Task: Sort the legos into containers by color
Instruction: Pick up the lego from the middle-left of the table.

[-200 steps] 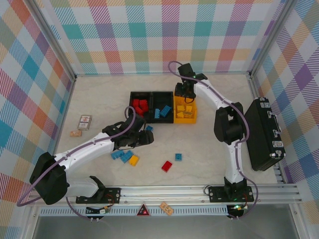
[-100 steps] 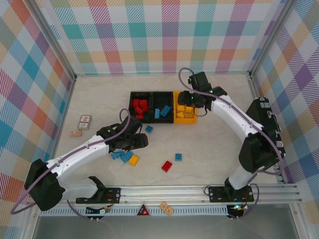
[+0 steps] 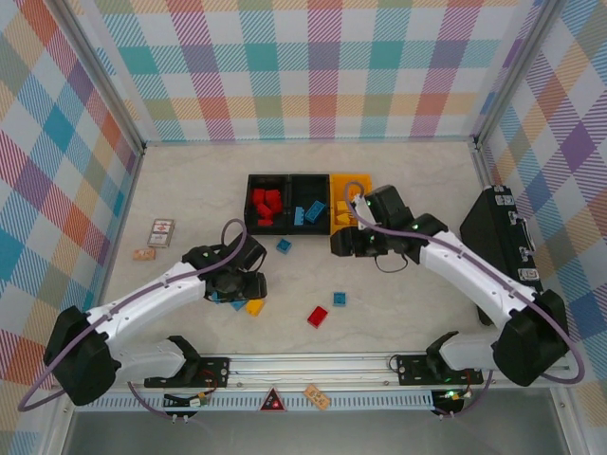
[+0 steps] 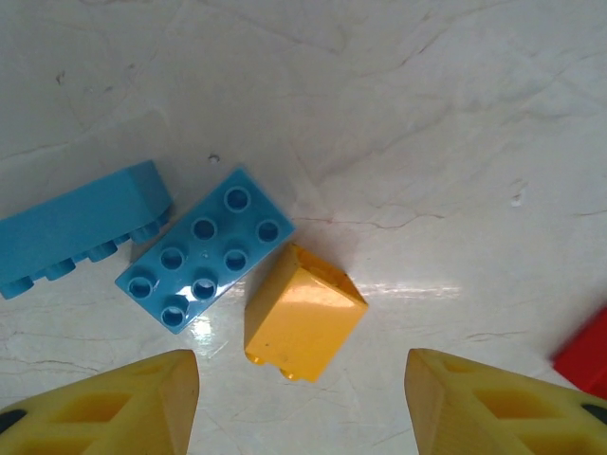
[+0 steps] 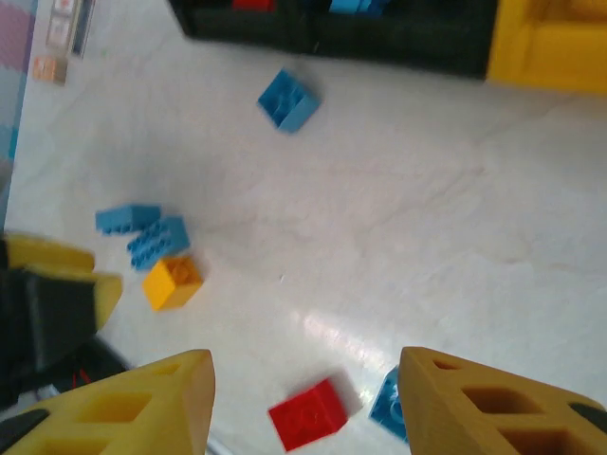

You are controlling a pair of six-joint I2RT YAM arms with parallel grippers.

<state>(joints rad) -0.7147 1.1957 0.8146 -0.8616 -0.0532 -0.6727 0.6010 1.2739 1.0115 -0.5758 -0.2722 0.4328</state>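
Pale counter (image 3: 190,190), checked walls (image 3: 322,66) behind. Sorting running partway: containers (image 3: 288,177) holding red, blue, yellow legos (image 3: 266,204); six lying loose. Hovering left gripper (image 4: 299,379), spread and empty, over yellow lego (image 4: 302,313); right gripper (image 5: 305,365) likewise released

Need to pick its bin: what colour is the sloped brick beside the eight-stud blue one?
The sloped brick is yellow, clearest in the left wrist view.
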